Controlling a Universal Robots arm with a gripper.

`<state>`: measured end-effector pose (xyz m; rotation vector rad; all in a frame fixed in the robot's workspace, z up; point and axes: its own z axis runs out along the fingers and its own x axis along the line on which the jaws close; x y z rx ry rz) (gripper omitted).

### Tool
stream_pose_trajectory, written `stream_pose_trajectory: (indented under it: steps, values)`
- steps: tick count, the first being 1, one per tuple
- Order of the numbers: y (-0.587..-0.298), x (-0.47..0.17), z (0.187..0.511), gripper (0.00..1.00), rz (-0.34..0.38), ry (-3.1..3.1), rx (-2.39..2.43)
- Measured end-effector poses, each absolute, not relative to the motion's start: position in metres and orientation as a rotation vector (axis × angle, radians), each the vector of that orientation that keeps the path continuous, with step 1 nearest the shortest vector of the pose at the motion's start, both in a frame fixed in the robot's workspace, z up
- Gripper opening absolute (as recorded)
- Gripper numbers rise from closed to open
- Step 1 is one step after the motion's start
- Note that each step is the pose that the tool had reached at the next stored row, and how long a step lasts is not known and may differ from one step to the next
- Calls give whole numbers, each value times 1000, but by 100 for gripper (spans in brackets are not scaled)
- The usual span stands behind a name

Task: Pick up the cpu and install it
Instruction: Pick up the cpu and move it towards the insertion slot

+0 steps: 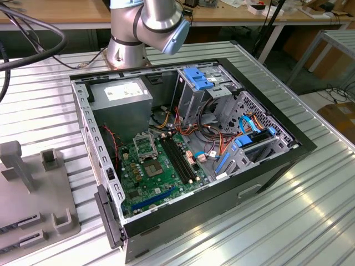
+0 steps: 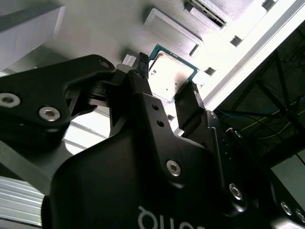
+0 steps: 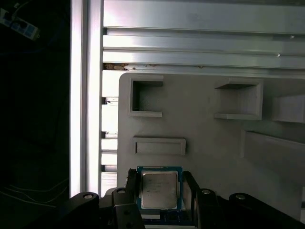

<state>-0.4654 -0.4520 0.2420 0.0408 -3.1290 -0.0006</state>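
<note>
Above the grey tray (image 3: 200,138), the tool (image 3: 160,177) pinches the cpu (image 3: 159,191), a thin square, silvery face, green rim.

The setting is a robotics workshop or lab. A robot arm (image 1: 147,27) is mounted on a ribbed aluminium table (image 1: 266,221), which carries an open computer case (image 1: 222,202) and a grey parts holder (image 1: 33,188). Wooden workbenches (image 1: 55,14) stand behind. Thick cables (image 1: 33,50) loop over the table, and a cardboard box (image 1: 341,119) sits on the floor.
</note>
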Motion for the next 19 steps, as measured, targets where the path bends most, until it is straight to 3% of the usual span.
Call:
stream_pose_trajectory:
  steps: [19]
  values:
    - [-452, -465, 258, 47, -1, -3129, 41]
